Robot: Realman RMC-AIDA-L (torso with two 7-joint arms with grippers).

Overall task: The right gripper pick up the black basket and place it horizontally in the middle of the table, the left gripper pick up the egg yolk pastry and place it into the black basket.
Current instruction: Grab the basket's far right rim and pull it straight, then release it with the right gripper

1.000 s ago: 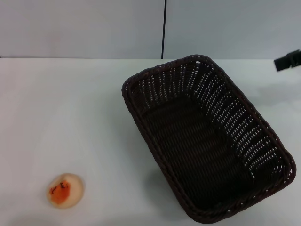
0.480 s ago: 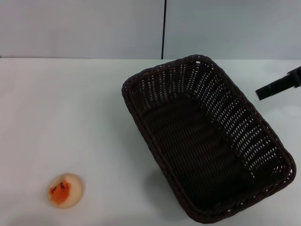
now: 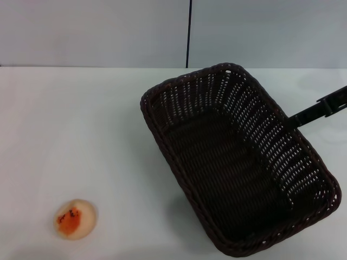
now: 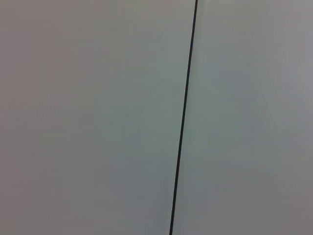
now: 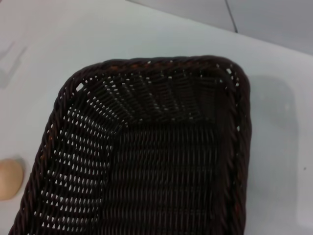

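Note:
The black basket [image 3: 238, 162] stands empty on the white table [image 3: 81, 124], right of centre and turned at a slant. It fills the right wrist view [image 5: 146, 156]. The egg yolk pastry [image 3: 75, 219] lies near the table's front left; its edge shows in the right wrist view [image 5: 9, 178]. My right gripper [image 3: 312, 112] reaches in from the right as a thin black bar, its tip just over the basket's right rim. My left gripper is out of view.
A grey wall [image 3: 108, 32] with a vertical black seam [image 3: 189, 32] stands behind the table; the left wrist view shows only this wall [image 4: 98, 117]. Bare tabletop lies between the pastry and the basket.
My right gripper has moved in from the right edge, down and left, until its tip reaches the basket's right rim. The basket and the pastry have not moved.

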